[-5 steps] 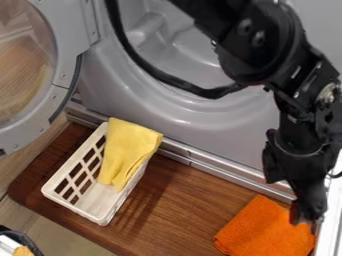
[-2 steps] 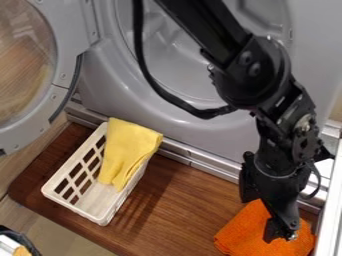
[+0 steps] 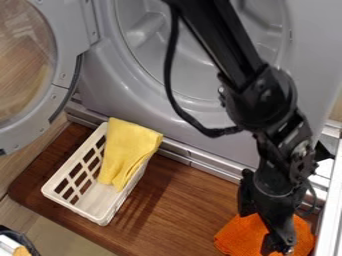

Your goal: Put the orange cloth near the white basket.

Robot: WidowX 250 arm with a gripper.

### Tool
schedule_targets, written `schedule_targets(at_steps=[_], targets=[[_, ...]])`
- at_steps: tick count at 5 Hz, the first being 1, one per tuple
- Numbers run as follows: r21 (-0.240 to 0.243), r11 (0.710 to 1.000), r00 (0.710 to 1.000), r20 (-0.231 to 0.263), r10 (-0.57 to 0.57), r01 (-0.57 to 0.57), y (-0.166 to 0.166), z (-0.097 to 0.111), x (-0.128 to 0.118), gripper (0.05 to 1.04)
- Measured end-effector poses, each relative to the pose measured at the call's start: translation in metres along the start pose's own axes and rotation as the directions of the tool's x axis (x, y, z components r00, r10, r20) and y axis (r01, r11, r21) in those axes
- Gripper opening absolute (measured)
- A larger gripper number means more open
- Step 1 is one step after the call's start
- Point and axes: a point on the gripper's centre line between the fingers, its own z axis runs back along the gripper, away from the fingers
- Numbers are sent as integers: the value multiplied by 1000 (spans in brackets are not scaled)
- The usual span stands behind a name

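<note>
- gray front-loader laundry machine [image 3: 110, 95], door [image 3: 65, 55] swung open at upper left, round window [image 3: 23, 75] in it
- yellow cloth [image 3: 125, 150], kinda draped, left of center
- brown wood board [image 3: 180, 205] out front, rounded corner, pale floor [image 3: 60, 235] past it
- silvery metal strip [image 3: 200, 161] along the machine's base
- some black-and-white thing [image 3: 9, 244] bottom left, can't tell what

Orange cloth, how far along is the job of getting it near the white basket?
Done: the gripper is down at the orange cloth. In hand: I can't tell whether the cloth is gripped. Left: likely carrying it over and setting it down, as it lies well apart from the white basket.
</note>
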Motion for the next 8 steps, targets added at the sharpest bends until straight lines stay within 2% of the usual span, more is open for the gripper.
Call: schedule_targets(at_steps=[2,3,4,5,8], targets=[[-46,999,1000,-21,-6,5,-7,-28,-2,999],[-46,999,1000,2,-2,2,-5,-30,-1,999],[-31,999,999,31,16,-15,-3,-35,-11,999],[-34,998,998,32,46,-45,2,-37,-19,999],[-23,981,981,19,192,-192,30,-31,-65,999]])
